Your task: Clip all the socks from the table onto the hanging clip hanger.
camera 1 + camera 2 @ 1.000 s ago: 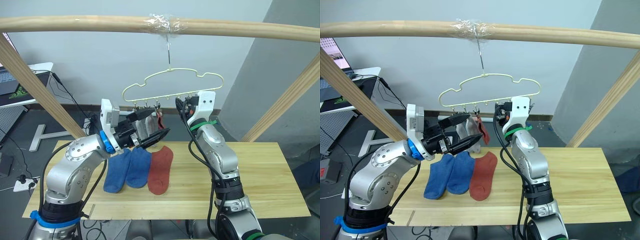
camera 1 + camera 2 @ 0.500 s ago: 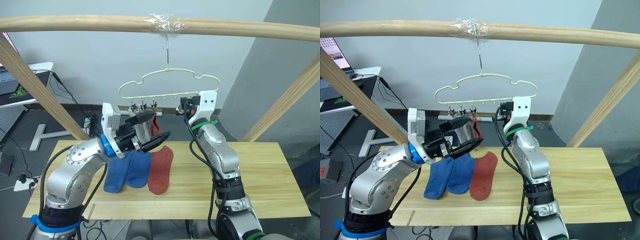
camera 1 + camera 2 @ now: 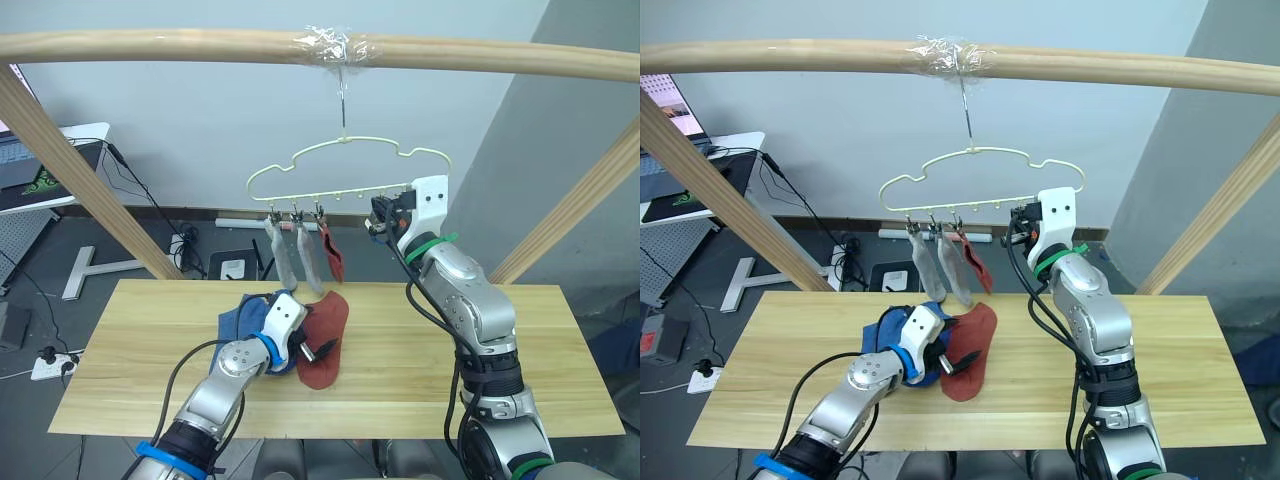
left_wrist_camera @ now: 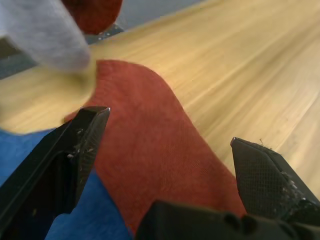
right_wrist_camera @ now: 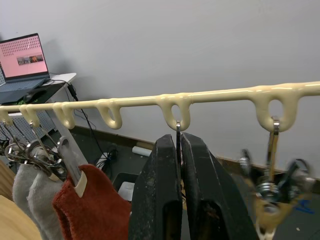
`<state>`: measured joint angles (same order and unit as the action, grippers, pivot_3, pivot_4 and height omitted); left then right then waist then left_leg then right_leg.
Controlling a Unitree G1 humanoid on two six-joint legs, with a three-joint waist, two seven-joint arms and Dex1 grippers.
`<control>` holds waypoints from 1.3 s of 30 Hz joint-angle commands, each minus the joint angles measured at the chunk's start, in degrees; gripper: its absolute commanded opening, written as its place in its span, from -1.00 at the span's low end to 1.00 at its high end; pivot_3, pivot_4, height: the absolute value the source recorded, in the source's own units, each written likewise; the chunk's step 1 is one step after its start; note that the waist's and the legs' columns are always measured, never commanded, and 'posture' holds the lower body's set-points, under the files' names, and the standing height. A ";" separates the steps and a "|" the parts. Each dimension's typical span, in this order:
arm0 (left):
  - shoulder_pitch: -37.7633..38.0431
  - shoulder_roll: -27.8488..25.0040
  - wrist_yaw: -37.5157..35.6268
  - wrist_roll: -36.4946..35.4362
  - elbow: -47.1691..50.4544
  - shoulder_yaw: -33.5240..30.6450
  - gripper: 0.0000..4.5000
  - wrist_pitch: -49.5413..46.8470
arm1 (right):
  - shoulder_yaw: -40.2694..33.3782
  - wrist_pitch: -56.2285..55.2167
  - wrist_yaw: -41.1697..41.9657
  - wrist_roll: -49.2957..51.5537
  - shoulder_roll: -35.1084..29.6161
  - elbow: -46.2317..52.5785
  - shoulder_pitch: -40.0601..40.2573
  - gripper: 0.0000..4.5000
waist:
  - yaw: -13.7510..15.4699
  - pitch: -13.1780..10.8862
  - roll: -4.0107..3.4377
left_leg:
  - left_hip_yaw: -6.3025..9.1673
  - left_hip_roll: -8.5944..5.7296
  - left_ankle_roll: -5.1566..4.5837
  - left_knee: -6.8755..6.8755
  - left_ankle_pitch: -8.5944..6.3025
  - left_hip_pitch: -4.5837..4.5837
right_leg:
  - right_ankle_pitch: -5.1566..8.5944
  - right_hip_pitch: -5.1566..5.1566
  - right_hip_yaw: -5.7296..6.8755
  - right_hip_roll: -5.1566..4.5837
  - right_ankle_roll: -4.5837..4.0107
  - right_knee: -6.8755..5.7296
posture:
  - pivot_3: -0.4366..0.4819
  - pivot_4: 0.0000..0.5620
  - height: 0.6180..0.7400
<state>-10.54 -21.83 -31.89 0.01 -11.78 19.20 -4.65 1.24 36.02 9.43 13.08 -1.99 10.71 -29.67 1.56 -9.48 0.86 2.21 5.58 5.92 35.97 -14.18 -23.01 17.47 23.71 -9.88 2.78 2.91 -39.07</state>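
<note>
The pale yellow-green clip hanger (image 3: 345, 165) hangs by its hook from the wooden bar. Two light grey socks (image 3: 283, 256) and one rust-red sock (image 3: 334, 256) hang from its left clips. On the table (image 3: 560, 350) lie two blue socks (image 3: 243, 318) and a rust-red sock (image 3: 326, 330). My left gripper (image 3: 321, 349) is low over that red sock (image 4: 150, 165), open, one finger (image 4: 75, 150) on each side of it. My right gripper (image 5: 179, 150) is up at the hanger bar (image 5: 215, 97), shut on the thin wire of a clip.
A thick wooden bar (image 3: 200, 45) runs overhead on slanted wooden posts (image 3: 70, 170) at both sides. Behind the table at the left stands a desk with a laptop (image 5: 22, 60). An empty clip (image 5: 272, 190) dangles beside my right gripper.
My left arm has come down from the hanger to the red sock on the table, leaving a grey sock hanging from a clip. The right gripper has stayed at its clip.
</note>
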 commanded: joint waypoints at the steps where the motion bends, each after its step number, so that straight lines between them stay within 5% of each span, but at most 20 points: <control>1: -5.17 3.16 2.90 6.36 -8.51 3.22 1.00 4.75 | 0.32 1.49 -1.59 0.25 1.00 2.95 2.17 -0.99 | 0.03 0.02 0.02 | 0.00 -0.01 0.00 0.00 0.00 0.00 | 0.00 -0.01 -0.01 0.00 0.00 0.02 | 0.16 -0.43 1.00; 5: -8.62 5.83 2.83 8.36 -16.82 3.10 1.00 5.61 | 0.87 2.38 -2.76 -0.10 2.18 4.37 3.27 -0.99 | -0.29 0.04 0.05 | -0.02 -0.03 -0.01 0.03 0.00 0.01 | -0.01 -0.08 -0.05 0.00 0.01 0.07 | 0.13 -0.44 1.00; 8: -9.12 5.96 -1.16 8.44 -19.86 3.47 0.73 3.42 | 0.92 2.99 -3.23 -0.22 2.33 5.08 3.83 -1.00 | -0.41 0.09 0.04 | 0.02 -0.02 -0.01 -0.03 -0.01 0.03 | -0.01 -0.06 0.00 0.01 0.01 0.03 | 0.11 -0.46 1.00; 20: -7.84 7.06 -6.73 6.21 -16.52 2.27 -0.98 4.95 | -2.01 3.27 -1.58 0.61 -0.44 3.65 1.59 -1.00 | -0.49 0.14 0.09 | 0.04 -0.02 -0.01 0.06 0.00 0.09 | -0.02 -0.20 0.01 0.00 0.03 0.02 | 0.13 -0.45 1.00; 29: -4.47 12.27 -7.96 -5.84 -1.60 -6.23 -0.99 3.97 | -9.63 15.17 -2.04 8.14 -2.73 5.15 -2.68 -1.00 | -0.27 0.13 0.10 | 0.06 -0.02 -0.01 0.06 0.00 0.05 | -0.03 -0.20 0.03 -0.02 0.03 0.01 | 0.14 -0.42 1.00; 33: -1.04 13.44 -7.67 -11.02 12.38 -7.40 -0.99 1.89 | -18.39 29.17 -7.26 15.19 0.17 7.43 -6.47 -1.00 | -0.27 0.13 0.10 | 0.07 -0.01 -0.02 0.05 -0.01 0.06 | -0.03 -0.21 0.02 -0.02 0.04 0.00 | 0.14 -0.42 1.00; 39: 0.66 15.09 -3.42 -10.77 20.54 -7.02 -0.99 1.73 | -34.02 45.63 -15.36 21.74 6.85 9.07 -14.08 -1.00 | -0.13 0.13 0.09 | 0.13 -0.04 -0.01 0.07 0.00 0.05 | -0.03 -0.26 0.09 -0.05 0.04 0.03 | 0.15 -0.42 1.00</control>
<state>-9.84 -7.03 -36.31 -10.44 6.13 11.96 -3.31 -28.73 78.22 -3.23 33.73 4.62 18.25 -43.42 1.43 -9.35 0.95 2.36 5.54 5.90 36.05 -14.19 -22.95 17.44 23.43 -9.78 2.74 2.95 -39.05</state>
